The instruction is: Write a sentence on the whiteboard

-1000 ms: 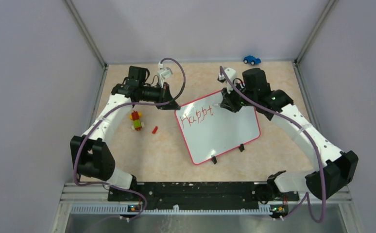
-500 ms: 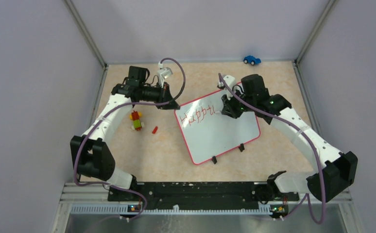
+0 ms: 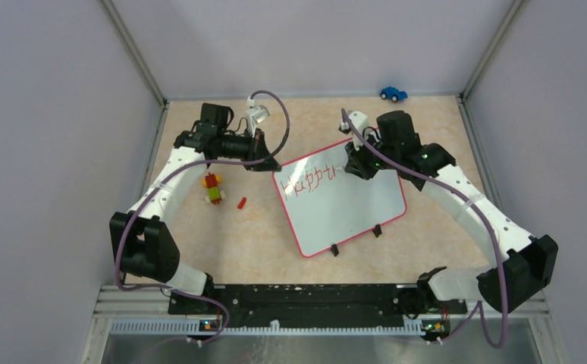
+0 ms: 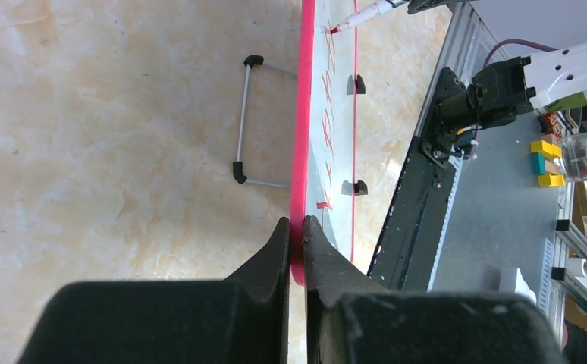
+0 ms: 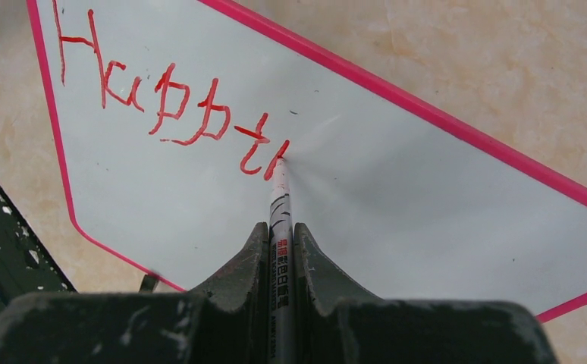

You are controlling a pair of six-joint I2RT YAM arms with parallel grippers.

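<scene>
The whiteboard [image 3: 355, 208] lies tilted on the table, its pink frame [image 4: 300, 136] seen edge-on in the left wrist view. My left gripper [image 4: 296, 221] is shut on the frame at the board's far-left corner [image 3: 274, 168]. My right gripper [image 5: 281, 226] is shut on a white marker [image 5: 279, 199], and its red tip [image 5: 284, 160] touches the board. The sentence [image 5: 161, 102] is red lettering that reads "Happ" followed by a few strokes, and it ends at the tip. From above, the lettering [image 3: 311, 180] runs along the board's far edge toward the right gripper [image 3: 353, 165].
A small stack of toy bricks [image 3: 213, 187] and a loose red piece [image 3: 241, 202] lie left of the board. A blue toy car [image 3: 393, 93] sits by the back wall. Two black feet [image 3: 356, 240] stick out from the board's near edge. Side walls close in the table.
The right gripper shifted the marker slightly toward the front, adding a stroke at the end of the lettering. The left gripper and the board have stayed put.
</scene>
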